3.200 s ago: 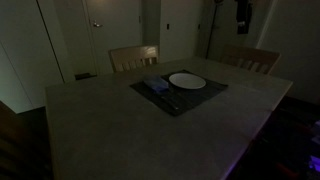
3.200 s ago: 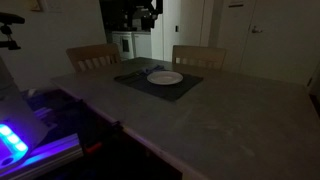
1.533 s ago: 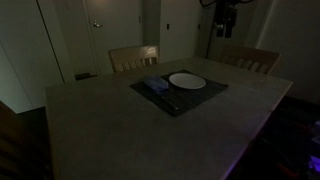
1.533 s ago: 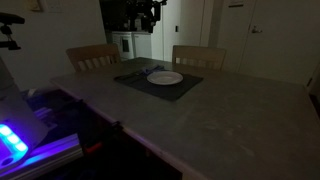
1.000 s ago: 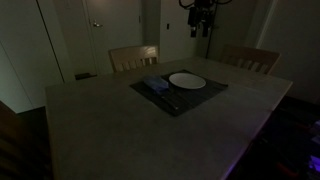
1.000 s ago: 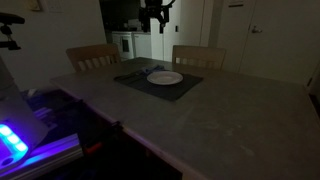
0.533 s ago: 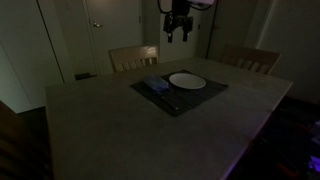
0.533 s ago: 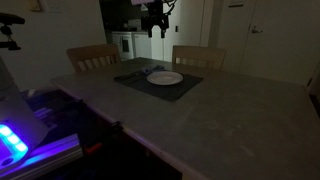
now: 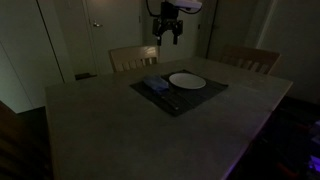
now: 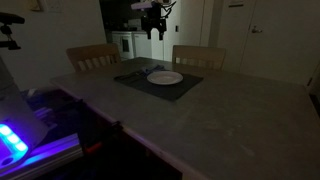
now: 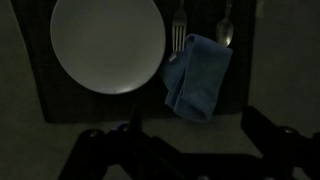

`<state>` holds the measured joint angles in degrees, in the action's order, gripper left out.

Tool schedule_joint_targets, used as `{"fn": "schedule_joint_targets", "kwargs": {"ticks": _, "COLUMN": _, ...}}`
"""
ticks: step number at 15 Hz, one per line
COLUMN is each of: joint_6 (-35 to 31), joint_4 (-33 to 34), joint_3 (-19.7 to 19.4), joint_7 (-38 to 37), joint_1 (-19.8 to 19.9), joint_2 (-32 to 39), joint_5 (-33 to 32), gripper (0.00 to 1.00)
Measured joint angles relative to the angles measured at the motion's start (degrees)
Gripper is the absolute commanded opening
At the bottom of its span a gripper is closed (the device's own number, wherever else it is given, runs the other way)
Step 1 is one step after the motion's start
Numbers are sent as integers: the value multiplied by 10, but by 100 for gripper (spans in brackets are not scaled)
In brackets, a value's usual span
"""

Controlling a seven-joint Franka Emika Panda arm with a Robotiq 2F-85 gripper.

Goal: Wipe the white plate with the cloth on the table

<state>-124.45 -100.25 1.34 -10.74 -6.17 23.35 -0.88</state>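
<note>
Dim dining room, pale table (image 9: 120, 130) barely lit, gripper (image 9: 167, 37) high over the setting.
Fingers spread wide, holding nothing; its tips are murky shadows along the wrist view's bottom edge. White plate (image 11: 108, 45) sits upper left on the dark placemat (image 11: 60, 105), with the cloth (image 11: 197, 77) just right of it, by the fork's tines and the spoon's bowl.

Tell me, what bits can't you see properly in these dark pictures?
- White plate: wrist view, its top is cut off by the picture's upper edge.
- Fork and spoon: wrist view, their handles are cut off by the picture's upper edge.
- Fork and spoon: both exterior views, too small and dim to pick out.
- Chair: exterior view, the table hides its lower part.
</note>
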Motion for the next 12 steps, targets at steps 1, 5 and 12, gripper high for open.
{"fn": "schedule_joint_targets", "kwargs": {"ticks": 1, "joint_6": 0, "joint_4": 0, "joint_3": 0, "joint_7": 0, "joint_1": 1, "joint_2": 0, "joint_5": 0, "gripper": 100}}
{"fn": "schedule_joint_targets", "kwargs": {"ticks": 5, "joint_6": -1, "joint_4": 2, "joint_3": 0, "joint_7": -3, "joint_1": -5, "joint_2": 1, "joint_5": -8, "gripper": 100}}
{"fn": "schedule_joint_targets", "kwargs": {"ticks": 12, "joint_6": -6, "joint_4": 46, "joint_3": 0, "joint_7": -58, "joint_1": -38, "joint_2": 53, "joint_5": -49, "gripper": 100}}
